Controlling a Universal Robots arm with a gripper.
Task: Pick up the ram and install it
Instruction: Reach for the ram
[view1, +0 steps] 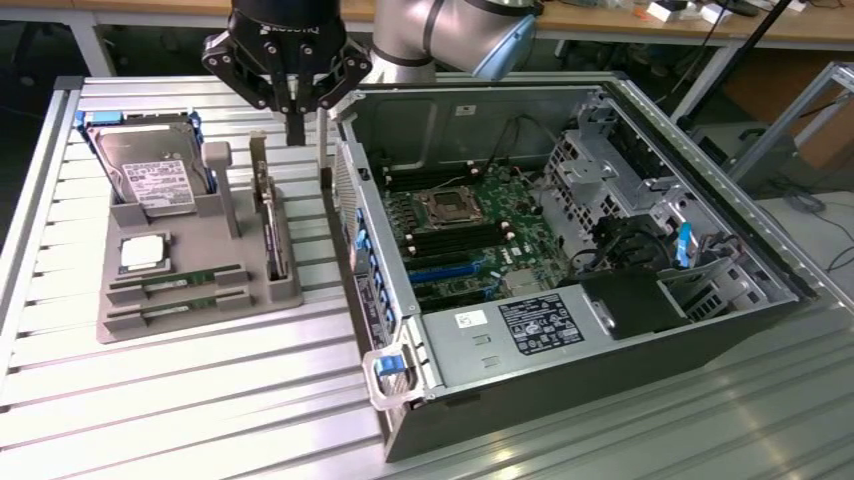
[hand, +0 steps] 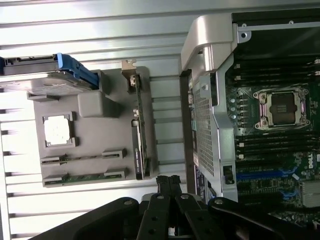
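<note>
gripper (view1: 296, 127) pinched closed, empty, between tray (view1: 200, 235) and case (view1: 350, 200); ram (view1: 176, 281) well apart. risk: descending closed, clipping case or upright card (view1: 274, 238).

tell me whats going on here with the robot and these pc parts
A robot arm's gripper, shut with nothing in it, hangs over the edge of a grey parts tray, next to an open computer case. The ram sticks sit in their tray slots, not yet picked up, with a hard drive and a processor chip nearby.
</note>
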